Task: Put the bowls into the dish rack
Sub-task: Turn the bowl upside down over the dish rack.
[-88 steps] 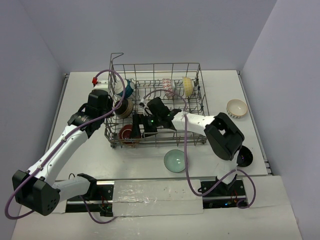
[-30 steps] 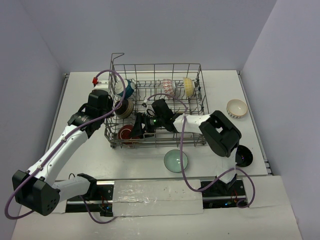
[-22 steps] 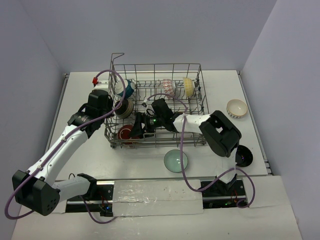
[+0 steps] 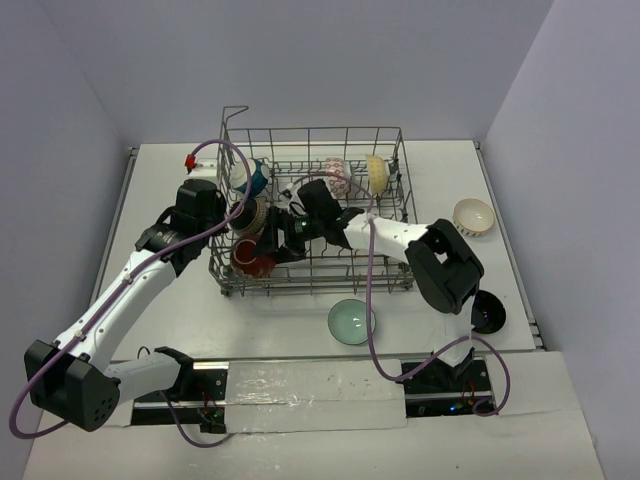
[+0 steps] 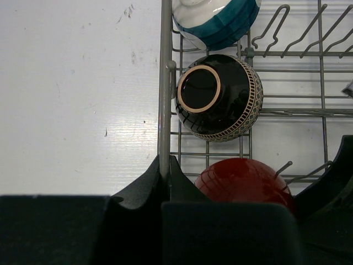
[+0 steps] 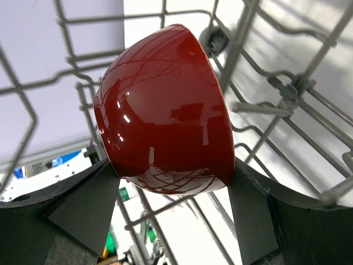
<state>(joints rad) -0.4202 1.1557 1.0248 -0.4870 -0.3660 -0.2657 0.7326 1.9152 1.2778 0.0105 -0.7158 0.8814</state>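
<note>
Our right gripper (image 4: 262,248) clasps the red bowl (image 6: 165,110), moved from the dish rack's (image 4: 312,283) front wall to just beside the black bowl (image 5: 219,96).

On my right wrist camera I see the red bowl (image 6: 165,105) pinched in the right gripper (image 6: 171,170), one dark finger (image 6: 251,215) pressed to each side of its glossy wall. Grey wires of the dish rack (image 6: 241,47) cross close around and behind it.
</note>
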